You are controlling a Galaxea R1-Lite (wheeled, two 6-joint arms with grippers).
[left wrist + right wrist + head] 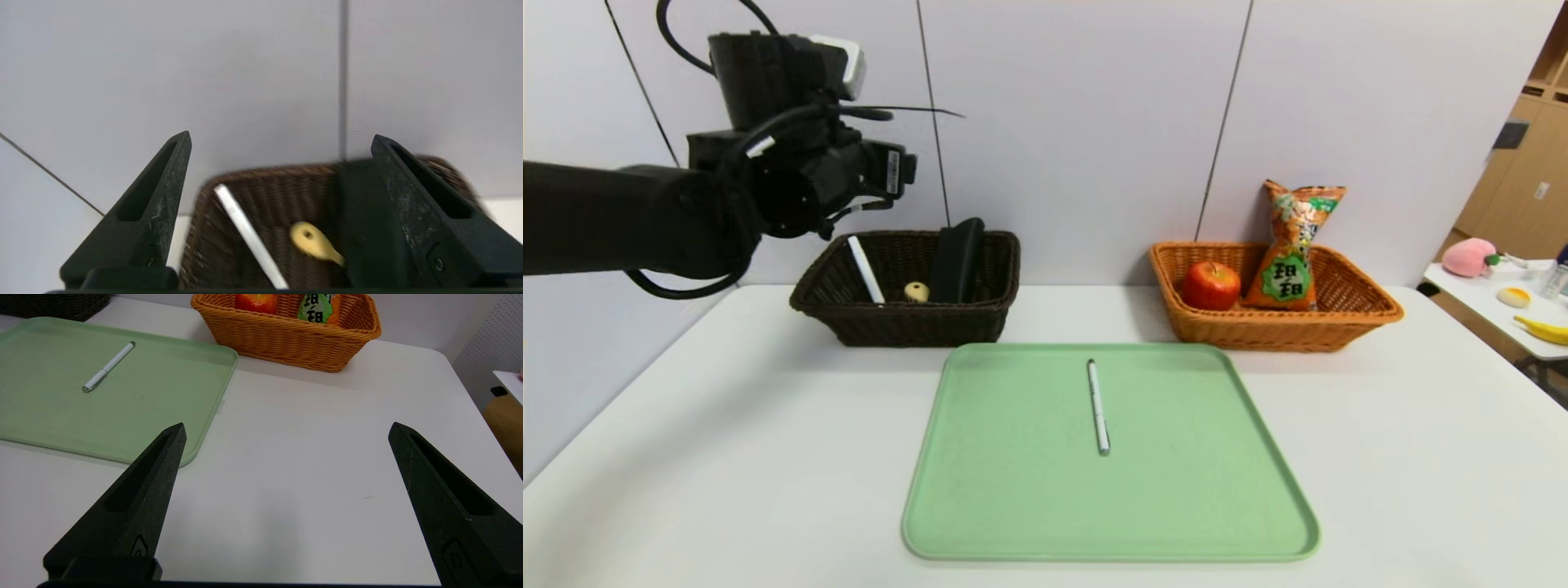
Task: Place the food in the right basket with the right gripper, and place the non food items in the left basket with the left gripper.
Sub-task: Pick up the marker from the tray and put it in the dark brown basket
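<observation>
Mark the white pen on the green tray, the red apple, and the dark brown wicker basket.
white pen [1098, 406], head view, middle of its barrel.
red apple [1210, 286], head view, centre of its front skin.
dark brown wicker basket [907, 322], head view, front outer wall.

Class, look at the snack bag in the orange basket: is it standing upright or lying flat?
Upright. The snack bag stands on end in the orange basket, its top rising above the rim, beside the red apple.

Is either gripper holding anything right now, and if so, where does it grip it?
Nothing is held. The left gripper hangs open above the dark basket; the right gripper is open over bare table.
</observation>
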